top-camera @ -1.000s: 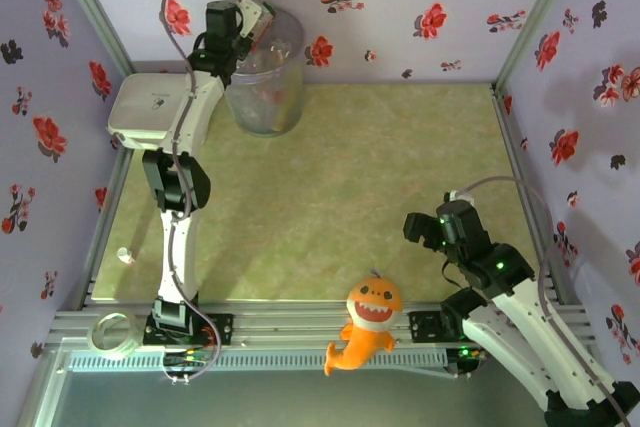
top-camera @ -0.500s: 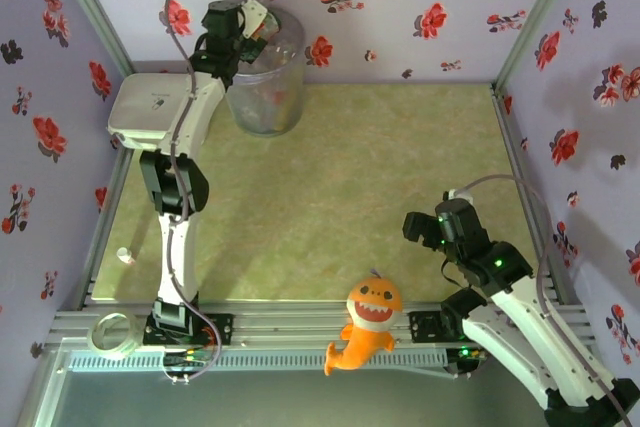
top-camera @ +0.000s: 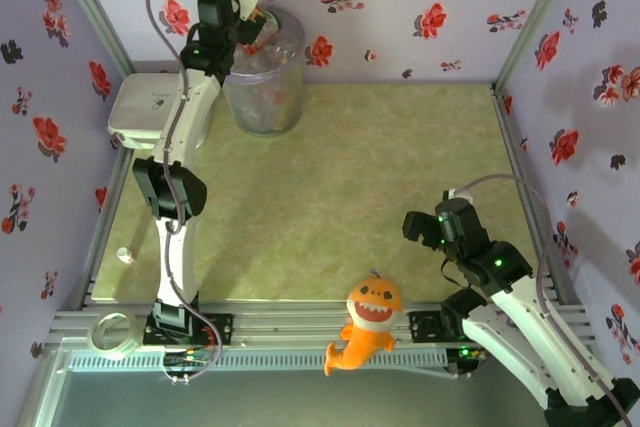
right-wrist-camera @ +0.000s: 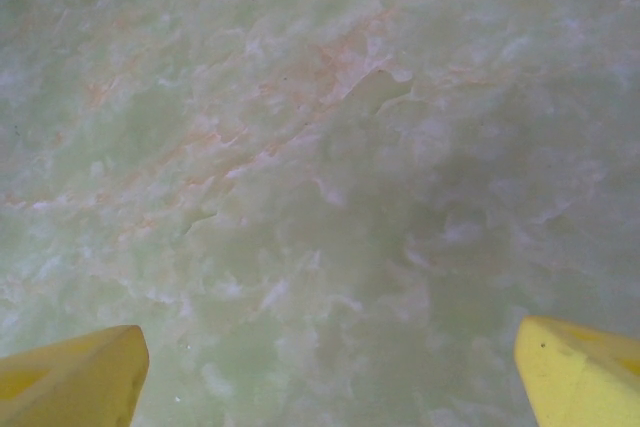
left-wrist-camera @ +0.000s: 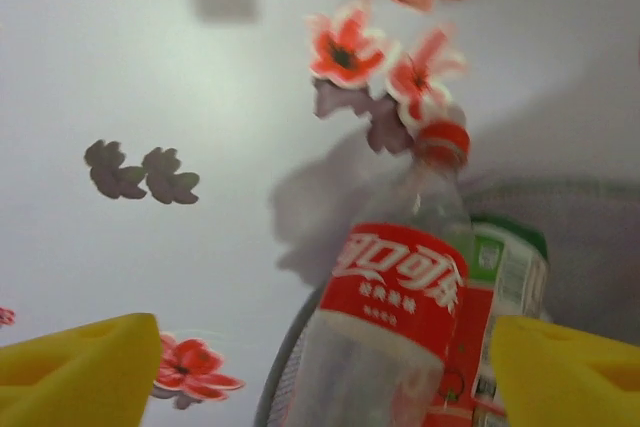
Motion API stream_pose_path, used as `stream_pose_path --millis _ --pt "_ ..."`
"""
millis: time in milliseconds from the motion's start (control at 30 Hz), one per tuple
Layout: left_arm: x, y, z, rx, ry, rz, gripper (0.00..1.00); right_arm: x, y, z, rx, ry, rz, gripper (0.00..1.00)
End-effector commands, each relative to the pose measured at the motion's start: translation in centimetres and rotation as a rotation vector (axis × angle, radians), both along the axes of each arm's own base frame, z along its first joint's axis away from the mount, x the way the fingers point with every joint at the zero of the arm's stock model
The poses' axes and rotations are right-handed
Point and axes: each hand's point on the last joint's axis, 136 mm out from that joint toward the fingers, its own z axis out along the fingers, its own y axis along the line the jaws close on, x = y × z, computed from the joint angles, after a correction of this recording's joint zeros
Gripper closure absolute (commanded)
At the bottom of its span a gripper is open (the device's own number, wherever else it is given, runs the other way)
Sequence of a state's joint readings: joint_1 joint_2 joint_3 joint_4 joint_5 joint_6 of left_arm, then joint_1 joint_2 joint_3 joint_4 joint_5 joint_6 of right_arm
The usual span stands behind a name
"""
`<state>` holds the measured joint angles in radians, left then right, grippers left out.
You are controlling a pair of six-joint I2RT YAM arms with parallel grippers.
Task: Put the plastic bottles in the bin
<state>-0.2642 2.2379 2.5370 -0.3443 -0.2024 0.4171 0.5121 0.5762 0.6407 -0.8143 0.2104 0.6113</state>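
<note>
left tool (left-wrist-camera: 322, 352) spread by one bin (top-camera: 266, 97), two labelled bottles (left-wrist-camera: 395, 287), right tool (right-wrist-camera: 330, 377) spread, empty, one plush shark (top-camera: 371, 323)

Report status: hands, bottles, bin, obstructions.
Left hand open above bin, red-label bottle upright inside. Right hand open, empty, over mat. Plush shark at near edge, not blocking.

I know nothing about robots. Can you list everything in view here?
Bin: one, translucent grey, far left of the mat.
Red-label bottle: one, clear, upright at the bin.
Second bottle: one, green, white and red label, beside the first.
Box: one, white, left of the bin.
Shark: one, orange plush, near edge.
Tape roll: one, pale, near left corner.
Mat: one, green, on the table.
Left gripper: open, over the bin.
Right gripper: open, above bare mat.
</note>
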Motion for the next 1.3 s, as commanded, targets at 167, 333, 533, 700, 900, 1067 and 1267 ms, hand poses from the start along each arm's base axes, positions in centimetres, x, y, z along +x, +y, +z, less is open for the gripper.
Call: stream_pose_path --millis 167,333,533,700,900,1067,1267 --pt "2.6 3.6 -2.3 -0.376 0.049 0.06 0.34 0.3 -0.1 0.4 0.02 -0.023 -0.024 0.05" --pt "2.7 3.9 -5.2 -0.476 0.154 0.073 0.4 0.5 0.1 0.2 0.026 -0.024 -0.021 0.05" --pt "1.8 4.5 -8.5 -0.546 0.233 0.139 0.44 0.6 0.3 0.3 0.03 -0.021 -0.016 0.05" --pt "1.0 4.3 -10.4 -0.588 0.263 0.154 0.49 0.5 0.1 0.3 0.027 -0.026 -0.02 0.05" --pt "0.5 3.1 -12.1 -0.607 0.323 0.13 0.54 0.5 0.2 0.2 0.034 -0.028 -0.021 0.05" --pt "-1.3 1.4 -10.8 -0.59 0.325 0.073 0.54 0.4 0.1 0.2 0.03 -0.027 -0.023 0.05" --pt "-4.6 -1.2 -8.6 -0.492 0.302 -0.05 0.52 0.5 0.0 0.4 0.029 -0.034 -0.023 0.05"
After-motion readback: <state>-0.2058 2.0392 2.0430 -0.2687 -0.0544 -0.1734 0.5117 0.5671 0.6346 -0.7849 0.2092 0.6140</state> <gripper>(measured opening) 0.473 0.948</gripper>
